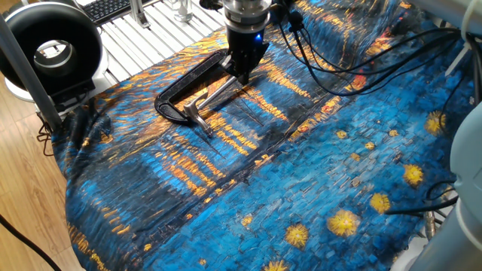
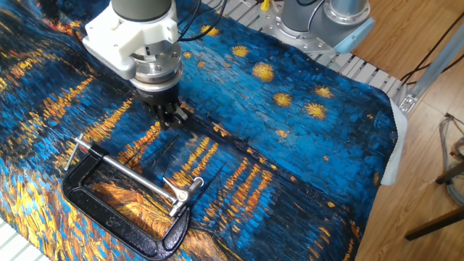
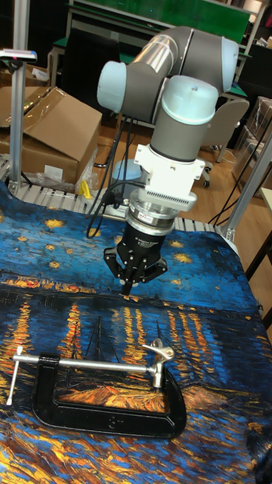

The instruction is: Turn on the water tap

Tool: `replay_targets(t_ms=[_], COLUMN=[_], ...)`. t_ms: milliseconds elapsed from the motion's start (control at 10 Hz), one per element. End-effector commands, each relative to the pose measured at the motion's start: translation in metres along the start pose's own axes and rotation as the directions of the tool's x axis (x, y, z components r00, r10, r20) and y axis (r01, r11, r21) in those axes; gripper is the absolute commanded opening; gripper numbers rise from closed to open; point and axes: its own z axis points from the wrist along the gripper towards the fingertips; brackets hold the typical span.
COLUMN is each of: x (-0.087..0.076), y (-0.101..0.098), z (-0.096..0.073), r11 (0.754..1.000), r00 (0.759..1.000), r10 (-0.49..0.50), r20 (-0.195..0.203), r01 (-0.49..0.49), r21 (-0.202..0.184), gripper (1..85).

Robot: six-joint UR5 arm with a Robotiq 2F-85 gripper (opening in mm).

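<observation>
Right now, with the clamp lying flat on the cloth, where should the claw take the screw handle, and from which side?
Take the small crossbar at the free end of the long screw, coming straight down from above. The clamp lies flat, and that bar sticks out clear of the black frame with cloth on both sides, so fingers could likely straddle it. The claw hangs above the cloth, beyond the frame.

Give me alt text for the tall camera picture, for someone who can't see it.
A grey robot arm points its gripper down above a blue and gold painted cloth, holding nothing. In front of it a black C-clamp lies flat, its silver screw running across with a crossbar handle at the left end.
</observation>
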Motion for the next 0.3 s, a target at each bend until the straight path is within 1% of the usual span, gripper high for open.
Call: replay_targets(t_ms=[0, 200], x=[-0.0027, -0.0029], y=[-0.0006, -0.0010], z=[0.0005, 0.0008], r11=[1.000, 1.000], r00=[1.000, 1.000], r10=[-0.005, -0.005], r20=[0.010, 0.010], r01=[0.005, 0.005], r21=[-0.003, -0.002], gripper=[1.0, 1.0])
